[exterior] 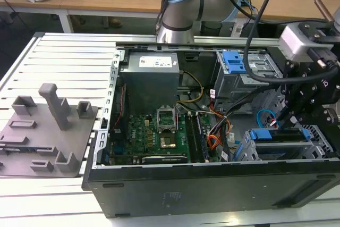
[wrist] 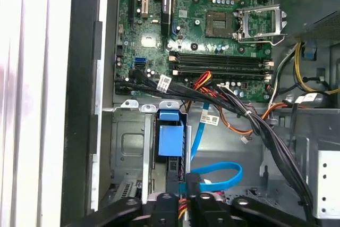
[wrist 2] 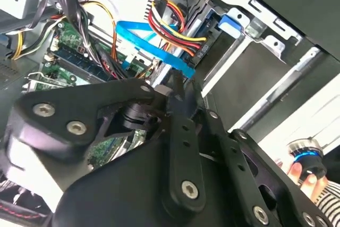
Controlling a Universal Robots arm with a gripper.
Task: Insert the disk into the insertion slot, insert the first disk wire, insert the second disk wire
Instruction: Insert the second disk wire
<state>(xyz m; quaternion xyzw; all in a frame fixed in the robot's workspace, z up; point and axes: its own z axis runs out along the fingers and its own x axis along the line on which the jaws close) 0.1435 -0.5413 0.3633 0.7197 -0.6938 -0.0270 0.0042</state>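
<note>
The disk already sits in the insertion slot, the perforated grey cage in the near corner of the open computer case. Only its blue carrier edge stands proud of the cage, so the first step looks done. In the first wrist view, the carrier's blue tab lies between the cage's metal rails, with the disk's back edge facing up, out of the cage. That leaves its sockets reachable from above.

The gripper hangs just above that back edge of the cage. In both wrist views the fingers are drawn close together, and the plug end of the blue wire runs down between them. They are still closing on it. The wire curls away in a loose loop beside the cage, slack enough for the plug to be steered. In the second wrist view the blue wire crosses in front of a bundle of red, yellow and black wires. The end of that bundle lies near the disk by the cage wall; whether its plug is seated I cannot tell.

The arm reaches over the far wall of the case from behind the cage, its wrist bent so the gripper points steeply down at the cage. That keeps it clear of the taller cage with the blue latch. The case rests on a slatted bench.
</note>
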